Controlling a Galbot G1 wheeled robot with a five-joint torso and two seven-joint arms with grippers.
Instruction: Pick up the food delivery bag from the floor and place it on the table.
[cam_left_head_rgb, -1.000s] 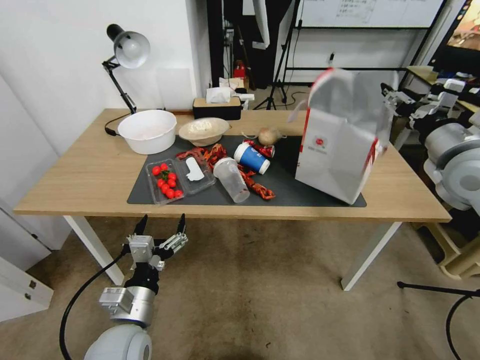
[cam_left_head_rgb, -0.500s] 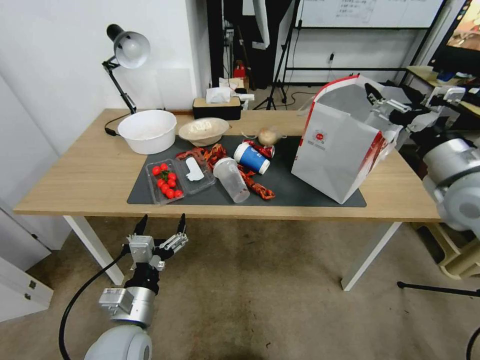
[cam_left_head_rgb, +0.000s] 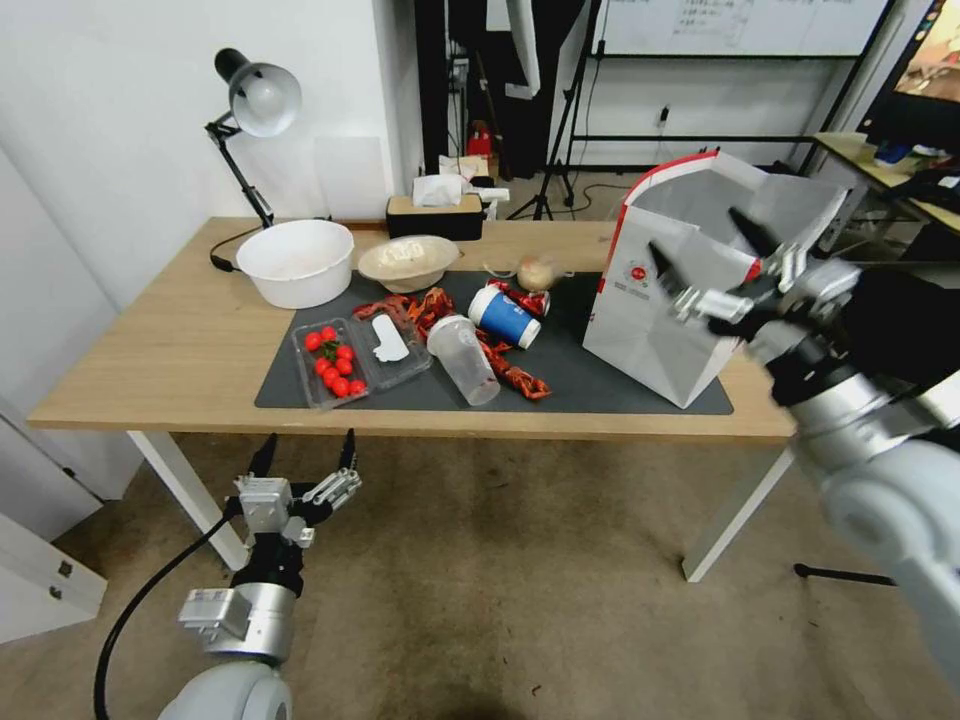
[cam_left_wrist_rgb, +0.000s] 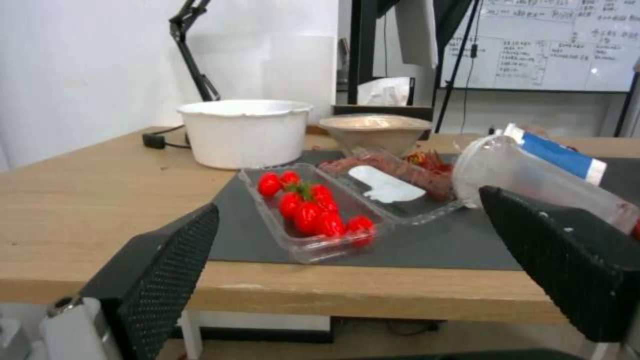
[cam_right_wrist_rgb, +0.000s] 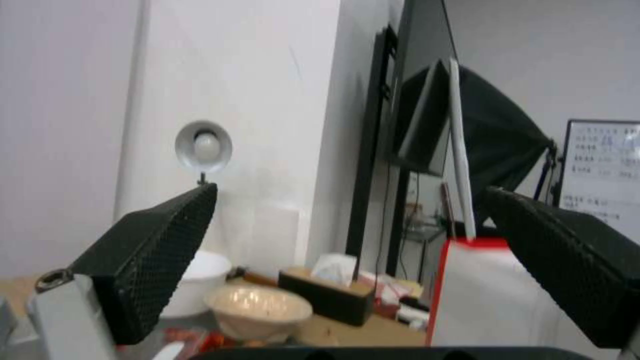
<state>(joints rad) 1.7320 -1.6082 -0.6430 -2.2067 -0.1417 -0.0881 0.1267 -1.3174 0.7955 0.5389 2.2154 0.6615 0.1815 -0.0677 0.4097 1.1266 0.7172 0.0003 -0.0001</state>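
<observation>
Over at about 3 o'clock on the tabletop (cam_left_head_rgb: 180, 350), the food delivery bag (cam_left_head_rgb: 668, 300) was sitting on the right end of the dark grey mat (cam_left_head_rgb: 600, 385), mouth open so you could see the silver foil inside. It looked a bit tilted rather than dead square, resting on its base, probably just how a soft paper bag settles.

Right tool (cam_left_head_rgb: 712, 265) was hanging in front of the bag's upper right part with its fingers spread wide and nothing between them. From the head view I couldn't really tell if a fingertip was brushing the paper or just close to it. The right wrist view had the bag's red-trimmed edge (cam_right_wrist_rgb: 467, 280) sitting near one finger, not pinched. My read: the bag was already delivered, so the placing part looked basically done, and open fingers make sense for letting go.

Left tool (cam_left_head_rgb: 305, 470) was parked low at roughly 7 o'clock, below the tabletop's front edge over the floor, fingers wide apart and empty, well out of the way. Its camera looked straight at the tomato tray (cam_left_wrist_rgb: 307, 215) and the white bowl (cam_left_wrist_rgb: 243, 132).

The tipped-over cups (cam_left_head_rgb: 485, 340) and wrappers were well apart from the bag, so no clutter was pushing on it.
</observation>
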